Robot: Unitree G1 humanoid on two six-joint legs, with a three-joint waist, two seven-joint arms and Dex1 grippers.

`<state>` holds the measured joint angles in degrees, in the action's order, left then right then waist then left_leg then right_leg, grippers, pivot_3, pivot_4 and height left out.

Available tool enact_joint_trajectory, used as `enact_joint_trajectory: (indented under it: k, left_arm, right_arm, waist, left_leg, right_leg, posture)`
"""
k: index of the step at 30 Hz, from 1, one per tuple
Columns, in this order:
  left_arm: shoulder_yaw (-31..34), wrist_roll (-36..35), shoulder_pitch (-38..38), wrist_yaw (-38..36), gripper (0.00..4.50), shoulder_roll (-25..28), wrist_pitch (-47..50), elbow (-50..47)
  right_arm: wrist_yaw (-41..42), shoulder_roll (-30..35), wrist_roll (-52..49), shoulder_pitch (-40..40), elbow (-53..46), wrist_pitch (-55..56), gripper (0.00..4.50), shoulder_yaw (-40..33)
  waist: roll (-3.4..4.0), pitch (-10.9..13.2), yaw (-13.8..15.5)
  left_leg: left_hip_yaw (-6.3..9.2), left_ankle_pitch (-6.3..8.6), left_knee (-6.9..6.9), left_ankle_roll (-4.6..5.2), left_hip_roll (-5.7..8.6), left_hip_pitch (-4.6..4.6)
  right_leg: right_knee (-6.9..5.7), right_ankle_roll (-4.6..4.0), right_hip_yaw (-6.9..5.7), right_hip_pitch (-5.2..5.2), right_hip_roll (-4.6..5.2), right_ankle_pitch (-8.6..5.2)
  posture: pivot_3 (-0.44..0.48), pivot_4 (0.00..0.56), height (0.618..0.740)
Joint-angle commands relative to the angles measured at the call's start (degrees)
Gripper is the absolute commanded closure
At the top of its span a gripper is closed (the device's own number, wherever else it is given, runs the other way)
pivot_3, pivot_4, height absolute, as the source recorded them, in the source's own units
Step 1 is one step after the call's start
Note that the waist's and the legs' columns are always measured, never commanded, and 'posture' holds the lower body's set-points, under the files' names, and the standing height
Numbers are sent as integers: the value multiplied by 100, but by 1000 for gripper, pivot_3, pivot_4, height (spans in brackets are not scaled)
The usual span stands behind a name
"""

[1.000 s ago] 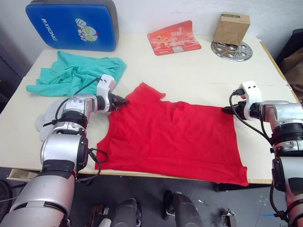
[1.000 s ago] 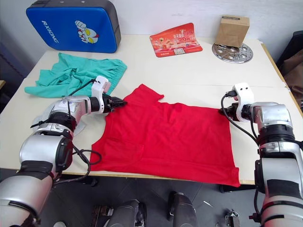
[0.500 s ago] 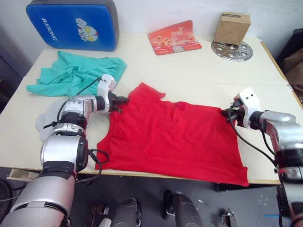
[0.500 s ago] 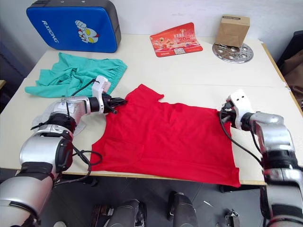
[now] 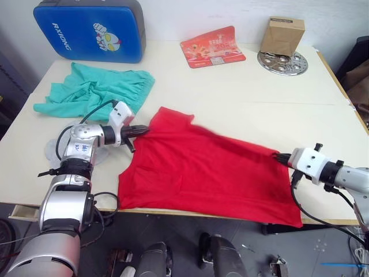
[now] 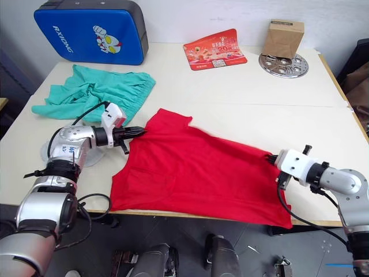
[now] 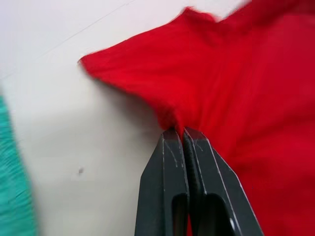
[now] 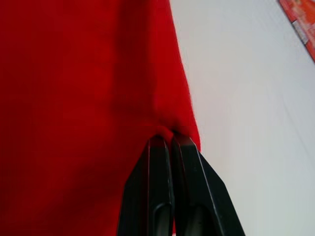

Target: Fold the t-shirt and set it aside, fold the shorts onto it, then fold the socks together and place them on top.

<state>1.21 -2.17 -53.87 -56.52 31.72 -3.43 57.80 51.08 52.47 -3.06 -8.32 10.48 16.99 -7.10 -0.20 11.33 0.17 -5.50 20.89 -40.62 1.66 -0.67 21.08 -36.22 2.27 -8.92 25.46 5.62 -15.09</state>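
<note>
Folding begins on the bright red short-sleeved cloth t-shirt (image 5: 207, 173), spread across the frame's centre. Left gripper (image 5: 140, 131) and right gripper (image 5: 281, 156) each pinch an opposite edge, fingers clamped on cloth. Next, presumably, the pinched edge travels over. Crumpled teal-green shorts (image 5: 92, 89) lie upper left, clear of the fold.

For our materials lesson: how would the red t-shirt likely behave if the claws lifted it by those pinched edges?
Probably floppy: the t-shirt ridges between the left claw and right claw. Likely light, since small pinches gather it. It would probably sag in the middle.
</note>
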Motion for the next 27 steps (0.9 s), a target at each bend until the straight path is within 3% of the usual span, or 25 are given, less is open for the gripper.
enact_joint_trajectory:
  k: [1, 14, 19, 27]
  left_arm:
    - [49, 72, -108, 228, 4470, 113, -182, 228]
    - [90, -160, 49, 67, 4470, -137, 61, -134]
    - [122, -209, 113, 53, 4470, -101, 179, -254]
    - [83, -157, 32, 136, 4470, -208, -828, -545]
  right_arm:
    - [19, 164, 122, -3, 205, 356, 4500, -65]
    - [-10, 131, 309, -319, 594, 229, 4500, 76]
    - [-151, 215, 558, -253, 676, 849, 4500, 131]
    - [-609, 148, 681, -393, 873, 1401, 4500, 64]
  waist:
    - [0, 0, -1]
    - [0, 0, 31]
    - [0, 0, 40]
    - [0, 0, 64]
  left_leg:
    - [0, 0, -1, 0, 0, -1]
    - [1, 0, -11, 1, -1, 2]
    - [1, 1, -14, 1, -1, 1]
    - [1, 1, -30, 1, -2, 3]
  right_leg:
    - [-1, 0, 0, 0, 0, 0]
    - [-7, 0, 0, 0, 1, 0]
    - [-12, 0, 0, 0, 1, 0]
    - [-23, -1, 1, 0, 7, 0]
  posture:
    - [0, 150, 740]
    - [0, 150, 740]
    - [0, 150, 740]
    - [0, 150, 740]
